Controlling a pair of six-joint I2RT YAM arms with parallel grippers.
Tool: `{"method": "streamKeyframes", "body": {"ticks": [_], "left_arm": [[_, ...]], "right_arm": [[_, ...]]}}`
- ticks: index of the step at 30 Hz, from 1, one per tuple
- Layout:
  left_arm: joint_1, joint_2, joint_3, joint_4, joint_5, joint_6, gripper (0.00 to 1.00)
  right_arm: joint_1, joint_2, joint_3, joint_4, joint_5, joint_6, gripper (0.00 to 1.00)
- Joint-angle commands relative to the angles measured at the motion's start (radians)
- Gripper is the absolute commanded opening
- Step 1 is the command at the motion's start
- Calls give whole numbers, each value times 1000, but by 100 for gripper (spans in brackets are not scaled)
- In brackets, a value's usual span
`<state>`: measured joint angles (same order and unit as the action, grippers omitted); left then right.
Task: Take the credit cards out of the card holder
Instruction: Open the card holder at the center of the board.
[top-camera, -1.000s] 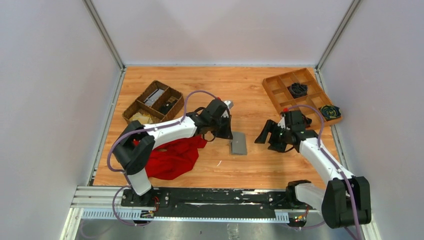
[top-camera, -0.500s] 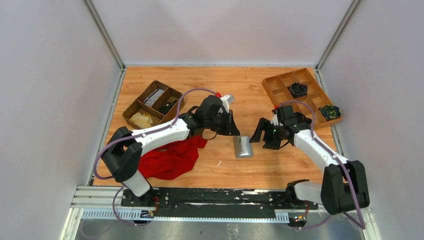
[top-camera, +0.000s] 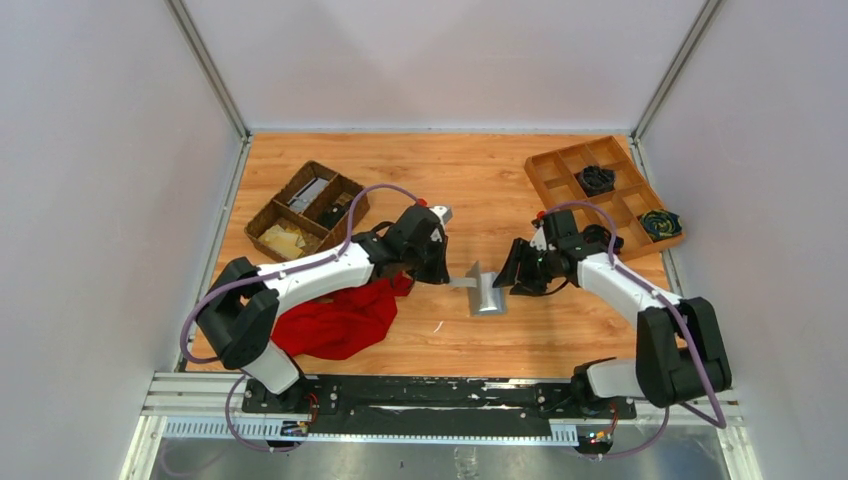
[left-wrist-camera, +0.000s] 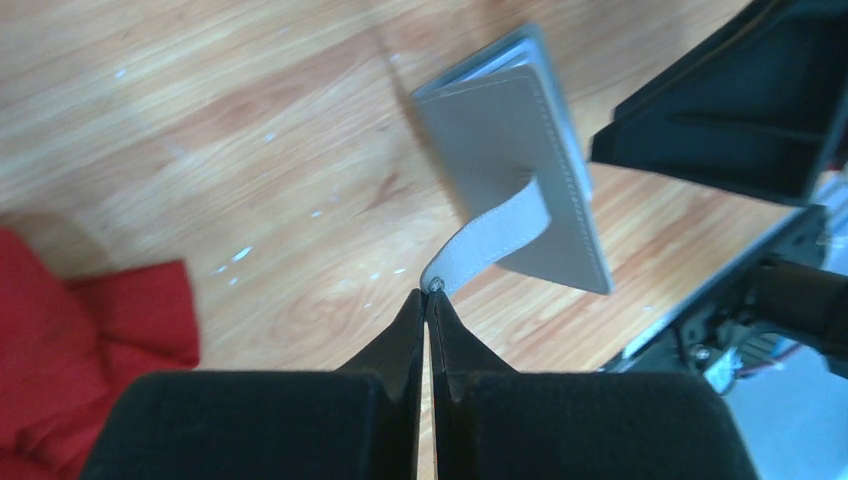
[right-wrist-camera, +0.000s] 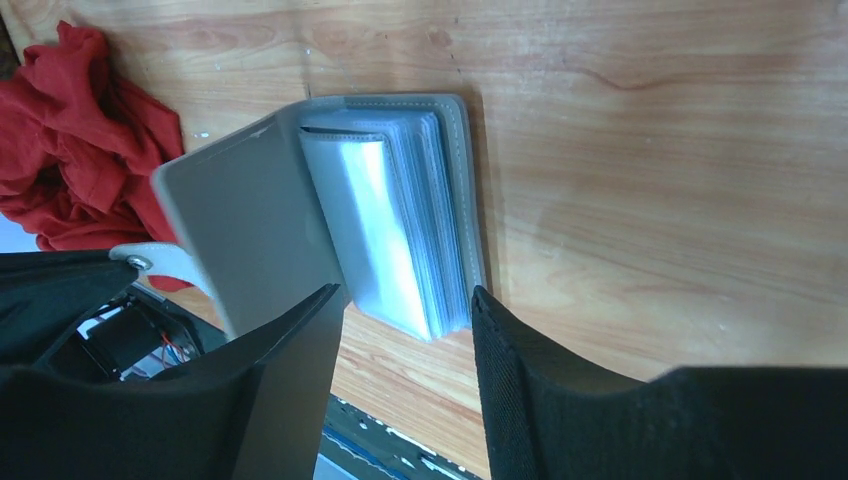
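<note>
1. The thin grey strap tab (left-wrist-camera: 492, 236) is the only hold the left gripper (left-wrist-camera: 428, 300) has. A pull toward the table's left edge, where the crumpled red cloth (top-camera: 340, 315) lies, could slip the tab free and drop the cover shut.
2. The small grey bifold card holder (right-wrist-camera: 250, 220) sits near the middle of the wooden table (top-camera: 480, 180), a little toward the near edge. Its back half lies on the wood and its cover is raised. It is light, so a sideways pull may drag it rather than open it.
3. If the right gripper (right-wrist-camera: 405, 292) closes here, it would likely grab the whole stack of clear sleeves (right-wrist-camera: 400, 220) and lift the holder with it. The credit cards are not distinguishable, presumably inside those sleeves.
4. The left gripper is clenched on the tab's end, holding the cover up.
5. The right gripper's jaws are partly spread, either side of the sleeve stack's near end. It grips nothing, and I cannot tell whether a finger touches the cover.
</note>
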<state>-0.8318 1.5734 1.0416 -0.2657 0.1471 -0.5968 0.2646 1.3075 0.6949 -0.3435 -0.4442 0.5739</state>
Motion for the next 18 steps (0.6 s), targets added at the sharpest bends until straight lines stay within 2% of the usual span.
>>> {"method": "streamKeyframes", "body": {"ticks": [1,4,18], "left_arm": [[15,-40,-50,-85,-109,45,0],[16,-39,-61,-129,-178,65,0],[16,33,-104,-150,-270,79,0]], "right_arm": [[16,59,-3,64,-53,28,54],[16,87,-11,96,-82,32,51],[45,131,-32,187,-191,70,48]]}}
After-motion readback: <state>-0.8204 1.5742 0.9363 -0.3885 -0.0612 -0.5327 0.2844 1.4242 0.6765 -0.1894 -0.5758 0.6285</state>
